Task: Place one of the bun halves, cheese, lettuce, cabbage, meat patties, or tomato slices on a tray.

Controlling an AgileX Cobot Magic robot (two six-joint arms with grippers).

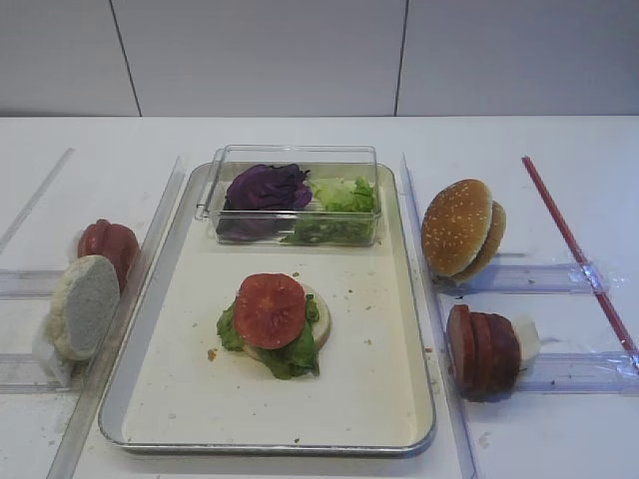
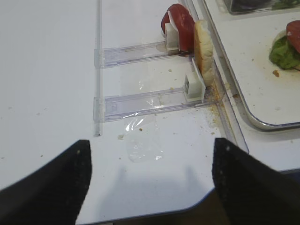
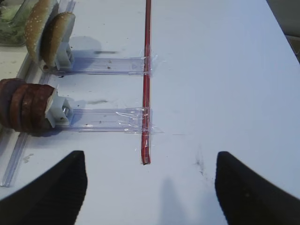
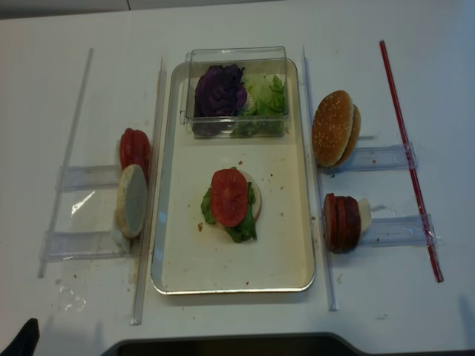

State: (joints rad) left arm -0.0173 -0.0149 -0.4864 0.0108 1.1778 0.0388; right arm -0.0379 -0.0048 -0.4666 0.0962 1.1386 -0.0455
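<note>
Left gripper (image 2: 150, 187) wide apart, holds nothing, hovers over white bench (image 2: 47, 70). Pale flat bun half (image 2: 203, 44) stands ahead, to its right. Right gripper (image 3: 150, 187) wide too, nothing inside. Dark brown meat patties (image 3: 23, 110) ahead, to its left. Cream tray (image 1: 379, 389) carries bright red tomato slice (image 1: 270, 309) on green ruffled lettuce (image 1: 295, 354).

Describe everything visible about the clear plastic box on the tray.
The clear plastic box is a rectangular, lidless, see-through container with rounded corners. It sits upright at the far end of the tray, resting on the tray floor. Inside, purple cabbage fills the left side and light green lettuce the right, pressed together. Nothing else touches it.
</note>
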